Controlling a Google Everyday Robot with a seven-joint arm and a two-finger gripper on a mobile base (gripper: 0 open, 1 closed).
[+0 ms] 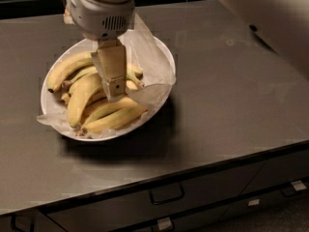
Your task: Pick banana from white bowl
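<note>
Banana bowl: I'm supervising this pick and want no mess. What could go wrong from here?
1. The tool is coming down over tightly packed bananas, so it may grab two or bruise one.
2. The crumpled paper lining lies right beside them and could get caught, dragging the white bowl along.

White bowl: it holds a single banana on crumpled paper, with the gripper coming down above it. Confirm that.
Wrong on the count. The camera view shows the white bowl holding several bananas on crumpled paper, not one. The gripper is indeed coming down above it, over them.
</note>
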